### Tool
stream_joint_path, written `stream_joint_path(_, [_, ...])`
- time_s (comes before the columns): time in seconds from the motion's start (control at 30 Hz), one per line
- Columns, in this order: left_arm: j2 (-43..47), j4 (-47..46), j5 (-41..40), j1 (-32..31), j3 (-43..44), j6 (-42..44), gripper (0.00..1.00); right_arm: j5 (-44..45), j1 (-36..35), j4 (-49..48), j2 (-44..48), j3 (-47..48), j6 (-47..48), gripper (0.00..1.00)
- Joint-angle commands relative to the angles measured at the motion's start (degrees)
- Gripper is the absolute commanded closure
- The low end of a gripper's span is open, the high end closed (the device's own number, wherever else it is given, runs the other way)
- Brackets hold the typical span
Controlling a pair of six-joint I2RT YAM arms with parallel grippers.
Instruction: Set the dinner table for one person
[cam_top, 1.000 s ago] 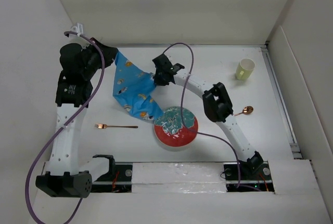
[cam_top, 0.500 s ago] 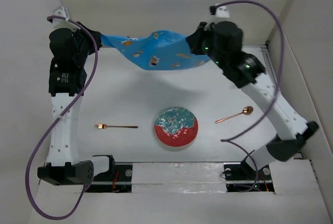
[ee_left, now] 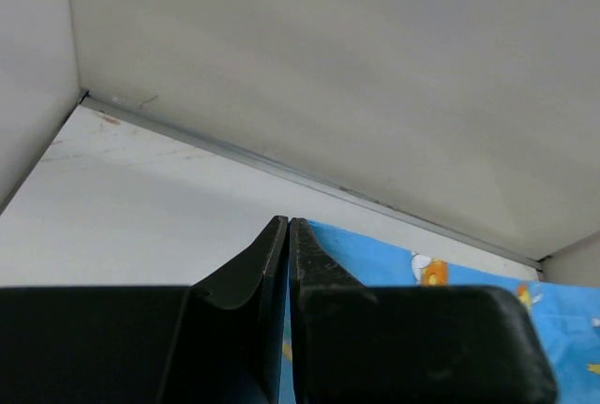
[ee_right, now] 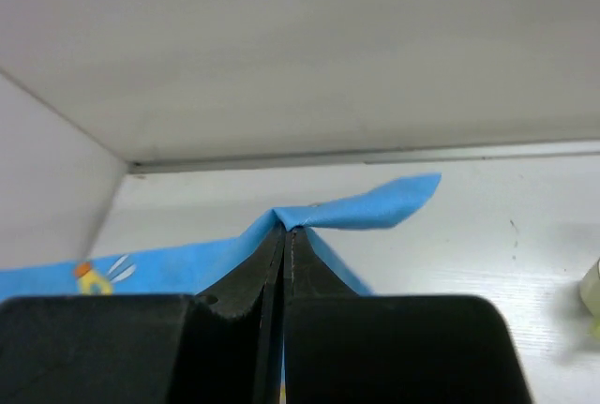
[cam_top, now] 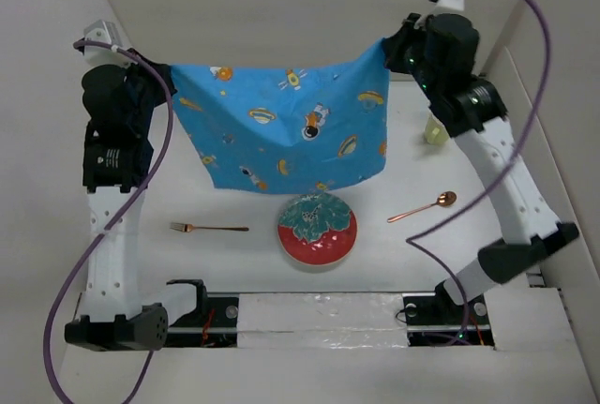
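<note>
A blue cartoon-printed cloth mat (cam_top: 281,127) hangs spread out in the air above the back of the white dinner table (cam_top: 225,263). My left gripper (cam_top: 165,73) is shut on its upper left corner, seen in the left wrist view (ee_left: 287,226) with cloth (ee_left: 394,259) beside the fingers. My right gripper (cam_top: 386,50) is shut on its upper right corner, seen in the right wrist view (ee_right: 286,229) with the cloth corner (ee_right: 375,209) folding out past the tips. A red and teal plate (cam_top: 317,229) sits at the front middle, just below the cloth's lower edge.
A copper fork (cam_top: 208,228) lies left of the plate. A copper spoon (cam_top: 424,207) lies right of it. A pale yellow cup (cam_top: 435,130) stands at the back right, partly behind my right arm; it shows at the right edge of the right wrist view (ee_right: 591,296). White walls enclose the table.
Both grippers have lifted and pulled apart. The cloth went from hanging down from my raised left gripper to a sagging band, then to a flat spread sheet held high.
</note>
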State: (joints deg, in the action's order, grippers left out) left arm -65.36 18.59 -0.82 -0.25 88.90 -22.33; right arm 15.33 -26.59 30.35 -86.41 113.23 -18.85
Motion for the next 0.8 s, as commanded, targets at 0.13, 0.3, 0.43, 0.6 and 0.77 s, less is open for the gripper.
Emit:
stream_joint_path(0.13, [-18.7,-10.3,-3.1,0.3,-0.2,0.2,1.0,-2.7,7.1,-4.9,-20.9,3.8,-2.2,1.0])
stream_joint_path(0.3, [-38.7,-7.2,-4.7,-0.4,13.0,0.1,1.0,-3.2,10.9,-4.8,-30.3,6.0,-5.4,1.0])
stream_joint_path(0.43, [-52.2,1.6,-4.5,-0.4,25.1,0.6,0.71,-4.4,12.2,-4.6,-36.8,10.7,-6.0,0.8])
stream_joint_path(0.6, [-52.5,3.5,-6.5,1.0,23.2,0.8,0.31,-5.8,13.6,8.3,-45.8,24.1,-5.6,0.26])
stream_joint_path(0.77, [-36.0,-3.6,-5.8,1.2,0.8,-0.5,0.52,-6.4,13.6,-3.3,-25.4,-8.7,-8.6,0.91])
